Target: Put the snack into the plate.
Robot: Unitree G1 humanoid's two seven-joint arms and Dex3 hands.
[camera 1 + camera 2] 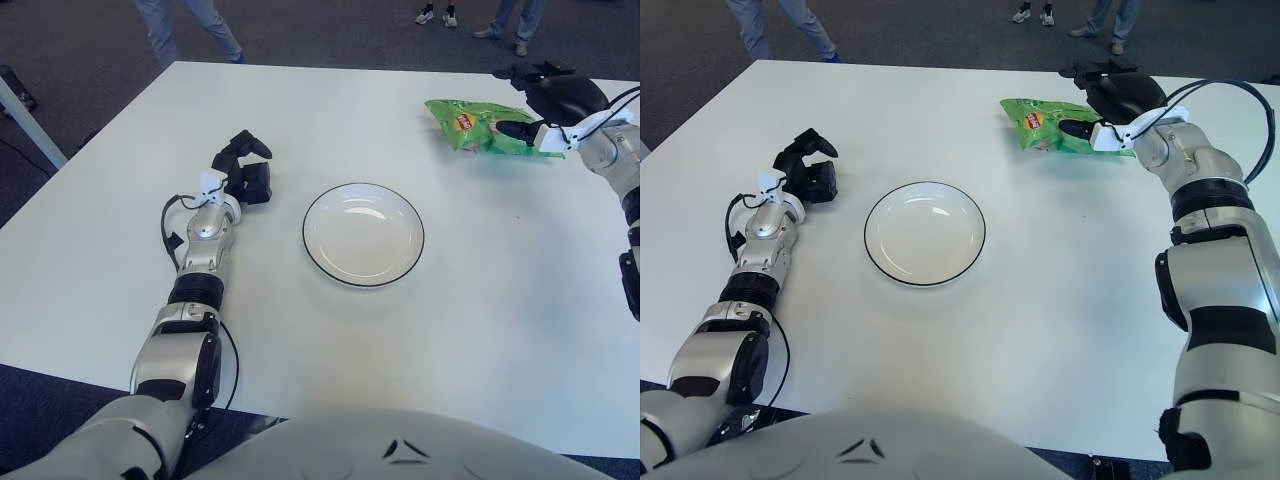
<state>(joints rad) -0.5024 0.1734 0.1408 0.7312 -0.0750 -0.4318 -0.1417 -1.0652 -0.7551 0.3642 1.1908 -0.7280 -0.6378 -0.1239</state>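
A green snack bag (478, 126) lies flat on the white table at the far right; it also shows in the right eye view (1052, 127). A white plate with a dark rim (363, 234) sits empty at the table's middle. My right hand (545, 100) is at the bag's right end. Its fingers are spread above the bag and its thumb (514, 129) lies over the bag's right part, not closed on it. My left hand (243, 168) shows left of the plate, fingers loosely bent and holding nothing.
The white table (450, 340) runs wide on all sides of the plate. People's legs (190, 25) stand beyond the far edge. A pale bar (28, 118) shows off the table's left side.
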